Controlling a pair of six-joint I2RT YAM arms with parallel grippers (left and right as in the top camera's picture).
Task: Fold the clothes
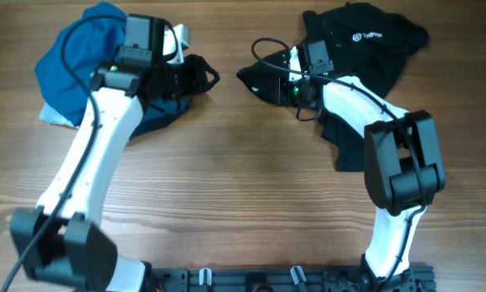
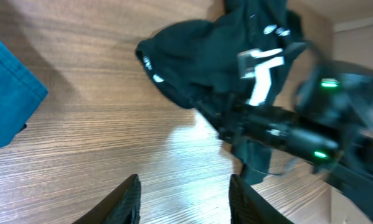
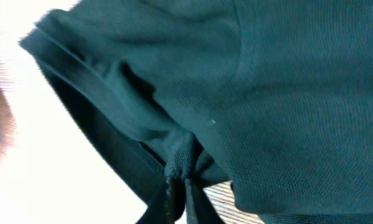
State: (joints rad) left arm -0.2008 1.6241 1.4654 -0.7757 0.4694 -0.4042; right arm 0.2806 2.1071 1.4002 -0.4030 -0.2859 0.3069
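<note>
Black shirt [image 3: 267, 93] pinched in right hand [image 3: 179, 186] shows only at the wrist; left hand [image 2: 183, 199] gapes.

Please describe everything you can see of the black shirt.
The black shirt is soft, fine-knit fabric, crumpled in a heap on the wooden table, on the far right side. A small white logo with lettering faces up. One fold stretches toward the centre, where the right tool is shut on a bunched edge.

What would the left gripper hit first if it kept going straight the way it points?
Likely the black shirt, its bunched end pinched by the right gripper. The open left gripper faces it across bare table; depth is unclear.
</note>
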